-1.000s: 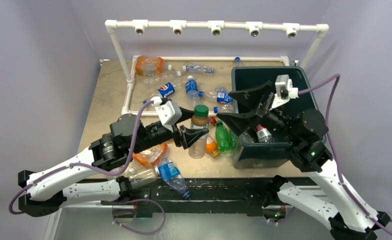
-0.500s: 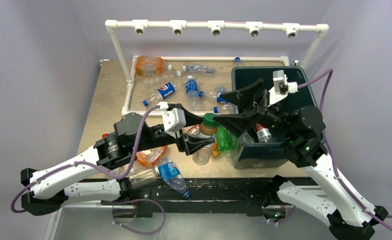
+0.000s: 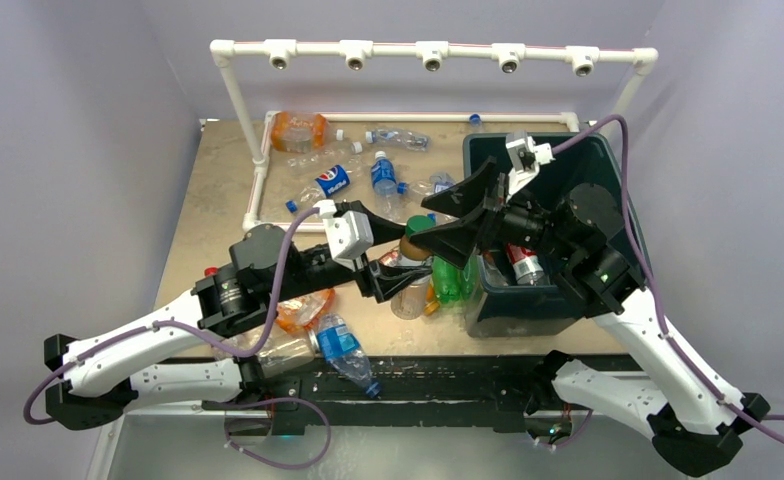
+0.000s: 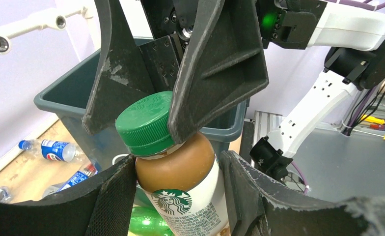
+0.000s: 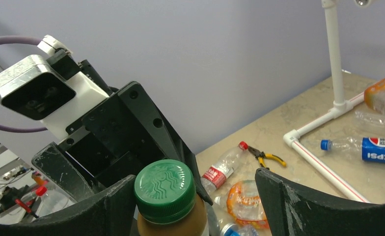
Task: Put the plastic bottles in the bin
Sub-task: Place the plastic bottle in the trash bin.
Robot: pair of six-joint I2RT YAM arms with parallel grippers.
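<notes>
My left gripper (image 3: 400, 282) (image 4: 178, 169) is shut on a brown Starbucks bottle (image 3: 415, 252) (image 4: 183, 172) with a green cap (image 5: 165, 189), holding it upright just left of the dark green bin (image 3: 568, 148) (image 4: 58, 104). My right gripper (image 3: 450, 212) (image 5: 195, 184) is open and straddles the cap from the right. One of its fingers (image 4: 220, 64) touches the cap and the other stands apart. A red-labelled bottle (image 3: 524, 266) lies inside the bin. Several clear, blue-labelled and orange bottles (image 3: 373, 172) are scattered at the back of the table.
A green bottle (image 3: 446, 278) lies against the bin's left wall. More bottles (image 3: 340, 345) lie near the front edge under my left arm. A white PVC frame (image 3: 258, 190) borders the back area. Yellow-handled pliers (image 5: 267, 158) lie by a red-capped bottle (image 5: 222, 169).
My left gripper carried the Starbucks bottle right toward the bin. My right gripper swung left from over the bin onto the bottle's cap, and its jaws narrowed slightly.
</notes>
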